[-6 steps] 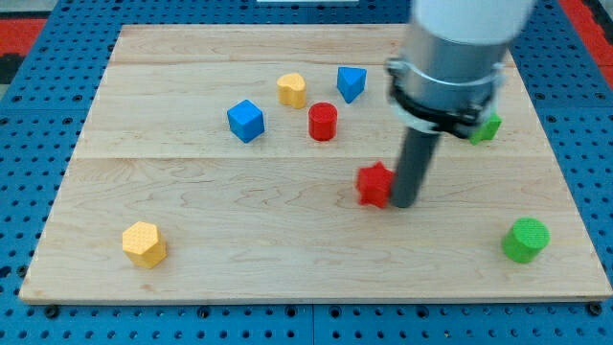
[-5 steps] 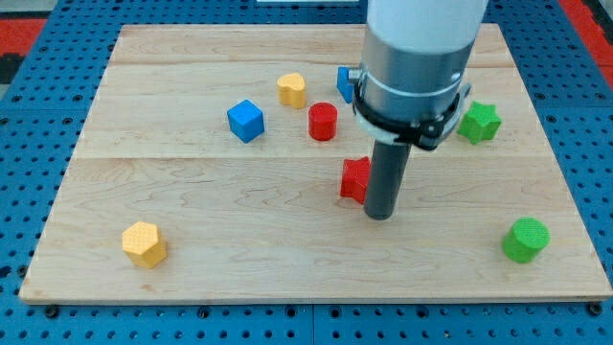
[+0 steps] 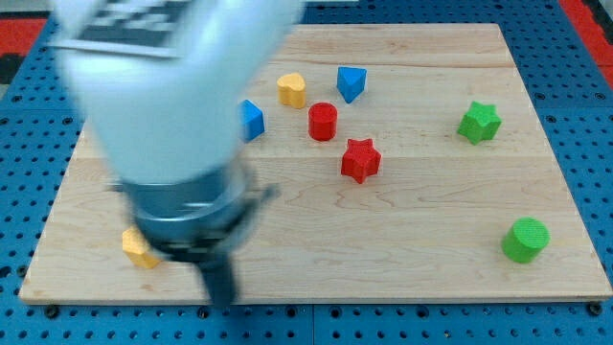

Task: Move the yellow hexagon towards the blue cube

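While the arm is blurred, my tip (image 3: pixel 220 299) is bare, holding nothing, just right of the yellow hexagon (image 3: pixel 138 250), slightly lower. The blue cube (image 3: pixel 252 119), half hidden, lies well above the hexagon.

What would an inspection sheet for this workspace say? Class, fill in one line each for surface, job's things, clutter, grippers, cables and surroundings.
Surface: pale wooden board, lying flat.
Job's things: yellow hexagon near the view's bottom left, partly hidden by the arm; blue cube partly hidden behind the arm.
Clutter: yellow heart, blue triangular block, red cylinder, red star, green star, green cylinder.
Grippers: no jaws; my tip is blurred, at the board's bottom edge, to the view's right of the yellow hexagon.
Cables: nothing seen.
Surroundings: blue perforated base; red area at the top corners.
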Robot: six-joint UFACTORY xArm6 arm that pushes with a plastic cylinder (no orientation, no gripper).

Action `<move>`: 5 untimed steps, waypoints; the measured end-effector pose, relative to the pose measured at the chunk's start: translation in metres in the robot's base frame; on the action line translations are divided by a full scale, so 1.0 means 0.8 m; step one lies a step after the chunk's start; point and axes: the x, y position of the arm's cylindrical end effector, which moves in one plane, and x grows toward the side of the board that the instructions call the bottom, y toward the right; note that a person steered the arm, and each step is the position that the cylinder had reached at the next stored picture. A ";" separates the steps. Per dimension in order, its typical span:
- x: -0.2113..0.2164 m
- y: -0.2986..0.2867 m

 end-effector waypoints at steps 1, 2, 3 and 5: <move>-0.024 -0.157; -0.038 -0.114; -0.044 -0.003; -0.159 0.021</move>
